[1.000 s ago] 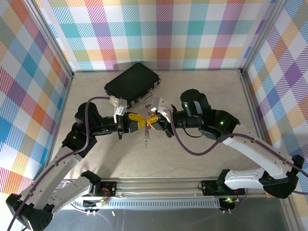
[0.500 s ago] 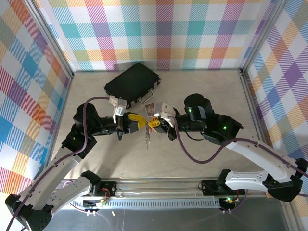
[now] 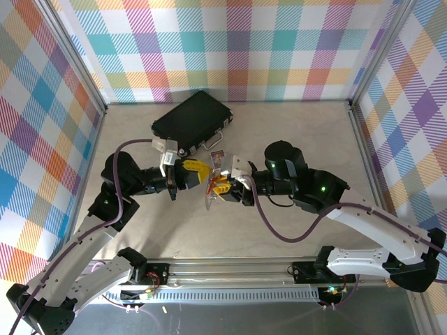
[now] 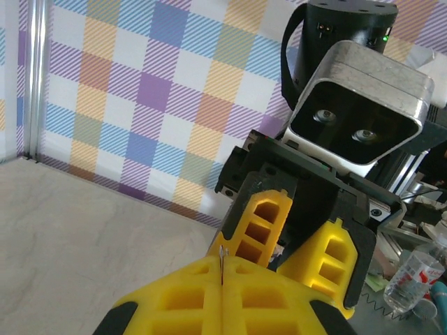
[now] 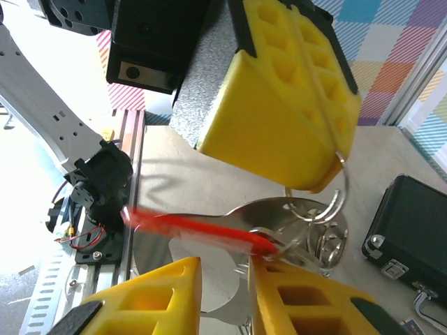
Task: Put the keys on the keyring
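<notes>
Looking down from above, we see the left hand (image 3: 201, 171) and the right hand (image 3: 219, 186) facing each other tip to tip above the middle of the table (image 3: 300, 139), with thin metal pieces hanging just below where they meet. A black case (image 3: 192, 118) lies near the back wall, and a small card (image 3: 217, 156) sits between it and the hands. From the right wrist, the left hand's 2 yellow fingers are pressed together on the keyring (image 5: 341, 183), whose thin silver wire comes out of the seam at their tip and curves down in a loop. A bunch of silver pieces (image 5: 307, 230) sits at the bottom of that loop, above the table. The red key (image 5: 185, 225) shows as a blurred red strip lying roughly level, just above the right hand's fingers (image 5: 150, 296). Its near end meets the silver bunch at the top of 1 of them. Those 2 fingers stand a little apart, with a plain gap between them. We cannot tell whether they touch the key. From the left wrist, the left fingers are again together, with a thin wire showing at their seam. The right hand faces them closely, its 2 yellow fingers apart.
</notes>
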